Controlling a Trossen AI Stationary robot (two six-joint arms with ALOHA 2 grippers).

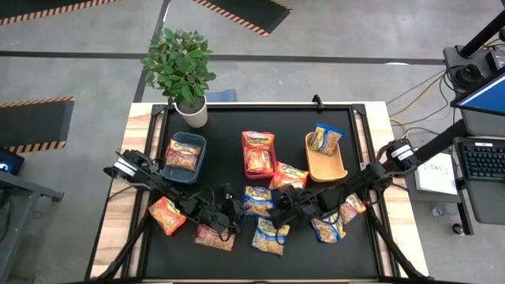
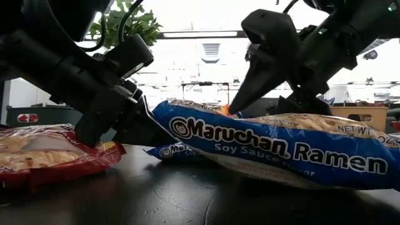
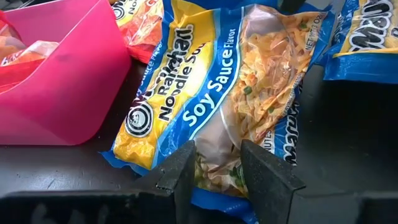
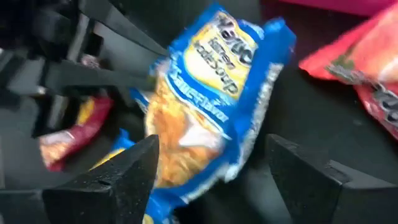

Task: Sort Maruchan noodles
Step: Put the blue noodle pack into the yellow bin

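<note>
**Two grippers meet over one blue-and-yellow packet**

Both arms have converged mid-table on the same blue-and-yellow packet (image 1: 258,200), which lies on the black mat (image 1: 371,252) just in front of the red bin (image 1: 258,154). The left gripper (image 3: 214,171) has its fingers pinched on the packet's crimped edge, thin film bunched between them, presumably to steady or lift a thing too flat to grab from above. The right gripper (image 4: 211,168) stands spread wide either side of the same packet (nothing in its grasp that I can make out, though its wrist view is smeared), perhaps ready to take it over.

The packets are crinkly, glossy plastic squares, noodles showing through a clear window. Orange ones (image 1: 166,215) and more blue ones (image 1: 270,235) lie scattered along the mat's near half; the teal bin (image 1: 185,157), the red bin and the tan bin (image 1: 325,156) each hold some already.
</note>
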